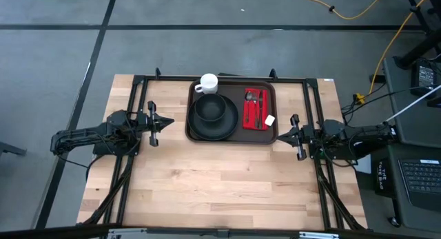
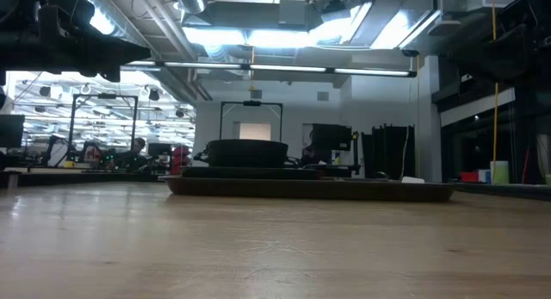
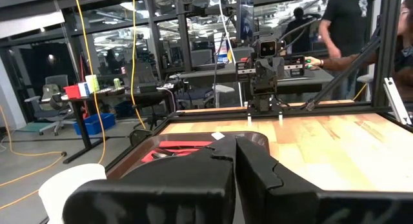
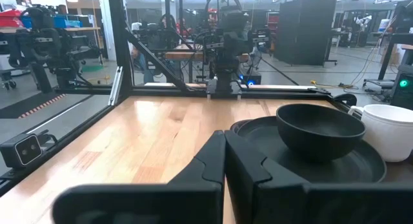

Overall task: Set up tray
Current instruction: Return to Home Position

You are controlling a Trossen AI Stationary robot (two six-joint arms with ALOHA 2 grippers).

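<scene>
The dark brown tray (image 1: 235, 88) lies flat at the table's far middle, and the low view shows it (image 2: 310, 190) edge-on. On it sit a round black plate (image 1: 200, 131) carrying a black bowl (image 1: 212, 108), a white mug (image 1: 208, 82) at the far left corner, and a red napkin (image 1: 255, 109) with cutlery on top. A small white packet (image 1: 271, 120) lies beside the napkin. My left gripper (image 1: 170, 120) waits shut, left of the tray. My right gripper (image 1: 278, 136) waits shut, off the tray's near right corner. Neither touches anything.
Black frame rails (image 1: 140, 101) run along the table's left, right and far sides. Bare wood (image 1: 220, 177) fills the near half of the table. A person (image 3: 348, 24) stands beyond the table's right side. Desks and cables lie off the table.
</scene>
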